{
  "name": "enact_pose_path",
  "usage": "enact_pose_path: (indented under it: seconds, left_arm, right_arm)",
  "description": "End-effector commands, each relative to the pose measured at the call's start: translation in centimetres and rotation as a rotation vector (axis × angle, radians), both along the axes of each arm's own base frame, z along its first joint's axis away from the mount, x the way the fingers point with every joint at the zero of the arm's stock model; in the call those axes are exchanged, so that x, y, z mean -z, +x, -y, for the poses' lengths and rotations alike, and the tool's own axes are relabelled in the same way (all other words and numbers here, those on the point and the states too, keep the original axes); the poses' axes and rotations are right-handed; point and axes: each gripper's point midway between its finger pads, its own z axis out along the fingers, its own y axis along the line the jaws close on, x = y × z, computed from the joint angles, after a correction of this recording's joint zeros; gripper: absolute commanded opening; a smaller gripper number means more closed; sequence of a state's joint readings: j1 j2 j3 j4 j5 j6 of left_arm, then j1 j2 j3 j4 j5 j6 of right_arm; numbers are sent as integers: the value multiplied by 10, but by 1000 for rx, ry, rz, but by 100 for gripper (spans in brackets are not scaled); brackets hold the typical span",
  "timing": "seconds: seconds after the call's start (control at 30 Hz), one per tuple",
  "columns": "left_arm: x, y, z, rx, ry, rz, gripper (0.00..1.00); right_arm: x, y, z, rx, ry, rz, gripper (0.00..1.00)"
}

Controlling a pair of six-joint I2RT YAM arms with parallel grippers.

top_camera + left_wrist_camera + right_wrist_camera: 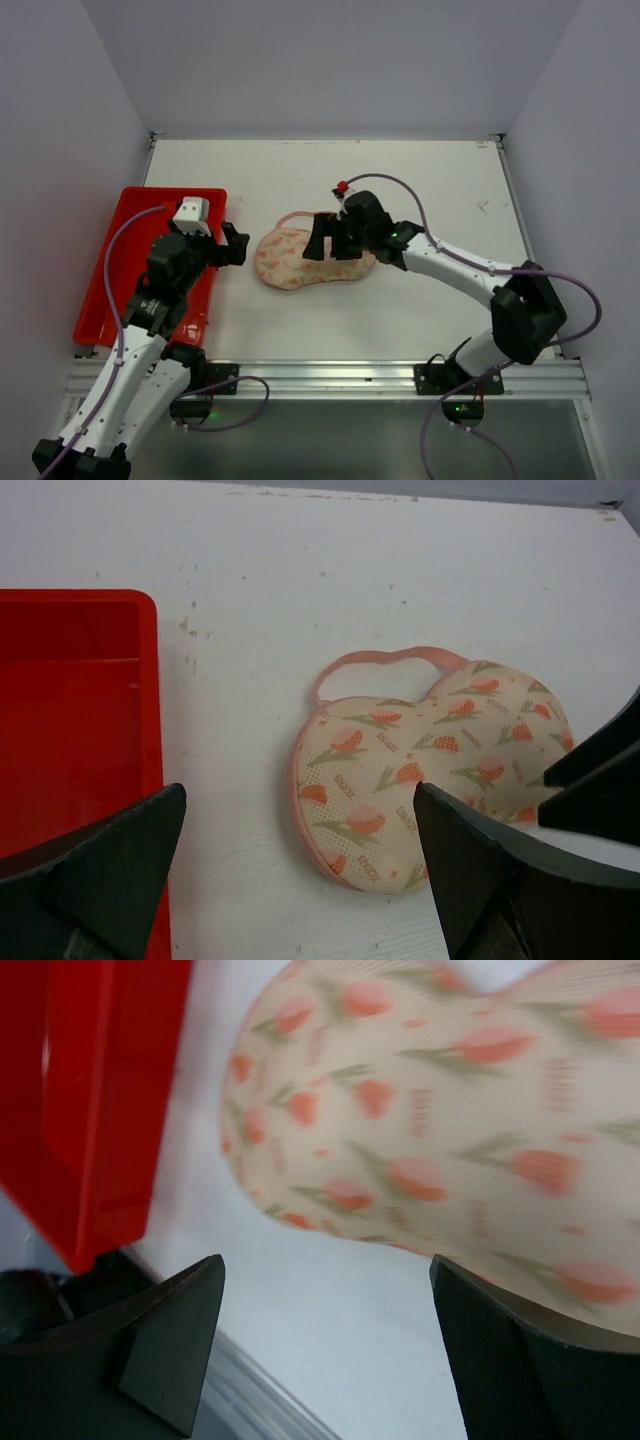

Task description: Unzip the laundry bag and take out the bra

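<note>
The laundry bag point(292, 262) lies flat on the white table, pale pink with an orange and green print. Its pink loop point(385, 660) points toward the back. It looks closed, and the bra is hidden. My right gripper point(330, 245) is open and empty, hovering over the bag's middle. In the right wrist view the bag point(430, 1110) fills the top, blurred, above the open gripper point(325, 1265). My left gripper point(240, 246) is open and empty just left of the bag. In the left wrist view the bag point(430, 760) lies ahead of the gripper point(300, 795), to its right.
A red tray point(110, 270) sits at the left of the table under my left arm; it also shows in the left wrist view point(70, 700) and the right wrist view point(100, 1090). The right gripper's black fingers point(600, 780) enter the left wrist view at right.
</note>
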State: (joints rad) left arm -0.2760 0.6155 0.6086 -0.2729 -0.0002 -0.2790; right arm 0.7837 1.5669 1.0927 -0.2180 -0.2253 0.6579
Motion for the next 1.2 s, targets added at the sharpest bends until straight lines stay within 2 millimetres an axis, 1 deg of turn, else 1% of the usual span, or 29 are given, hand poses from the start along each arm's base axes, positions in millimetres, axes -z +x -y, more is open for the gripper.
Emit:
enact_pose_path:
  seconds: [0.0,0.03,0.07,0.1,0.13,0.23,0.27,0.33,0.37,0.4,0.43,0.47,0.5,0.53,0.57,0.63,0.67,0.77,0.8,0.83,0.87,0.9,0.93,0.97,1.0,1.03,1.07,1.13,1.17]
  left_arm:
    - [5,-2,8,28,-44,-36,100]
    - [5,-4,14,36,-102,-63,100]
    - [3,-7,22,68,-136,-78,100]
    - [5,-10,34,119,-182,-113,100]
    - [5,-12,41,123,-242,-143,100]
    - [9,-9,61,177,-323,-206,98]
    - [16,-1,66,178,-329,-239,98]
    - [26,3,79,191,-335,-289,97]
    - [26,8,85,190,-338,-303,97]
    - [39,15,94,189,-332,-350,97]
    - [42,12,109,222,-338,-370,97]
    - [54,17,118,222,-328,-402,96]
    - [54,24,125,216,-325,-383,95]
    - [61,23,133,222,-316,-399,94]
    - [74,29,137,209,-303,-431,94]
    - [84,33,143,212,-296,-452,92]
    - [90,42,145,198,-288,-446,92]
    - [104,57,142,153,-237,-443,92]
    - [105,63,142,146,-225,-434,92]
    - [98,73,145,154,-209,-409,92]
    - [108,78,146,143,-189,-425,92]
    - [106,84,148,145,-185,-414,92]
    - [100,93,153,156,-179,-393,92]
    - [108,99,155,154,-170,-404,92]
    - [110,103,157,153,-162,-406,92]
    - [102,114,162,155,-162,-385,92]
    - [114,116,162,148,-144,-420,92]
    - [111,122,166,146,-148,-422,93]
    - [109,121,167,147,-156,-424,93]
  right_arm:
    - [16,36,92,269,-164,47,85]
    - [11,52,124,361,-166,56,85]
    - [22,51,142,395,-188,38,85]
    - [23,55,155,419,-184,29,85]
    - [24,65,177,461,-187,25,85]
    - [28,76,195,478,-147,-9,85]
    - [33,80,194,473,-135,-26,84]
    - [36,84,192,454,-104,-58,84]
    - [36,89,189,446,-92,-53,84]
    - [43,89,187,437,-91,-71,84]
    - [45,90,184,425,-82,-74,84]
    - [47,90,180,404,-60,-76,84]
    - [56,89,178,396,-63,-100,84]
    - [60,88,177,387,-61,-110,83]
    - [63,84,172,365,-43,-126,82]
    - [70,80,168,347,-20,-145,80]
    - [73,75,162,322,15,-151,77]
    - [81,62,155,293,62,-178,72]
    - [84,57,153,285,67,-185,66]
    - [80,56,151,279,79,-166,63]
    - [88,45,151,276,72,-188,59]
    - [89,39,149,268,74,-199,53]
    - [89,33,141,247,83,-202,51]
    - [90,28,138,234,87,-198,49]
    - [91,22,133,221,86,-202,47]
    - [92,14,124,199,76,-202,46]
    - [93,10,122,194,68,-202,47]
    - [93,5,118,191,64,-201,47]
    - [94,4,119,194,64,-203,47]
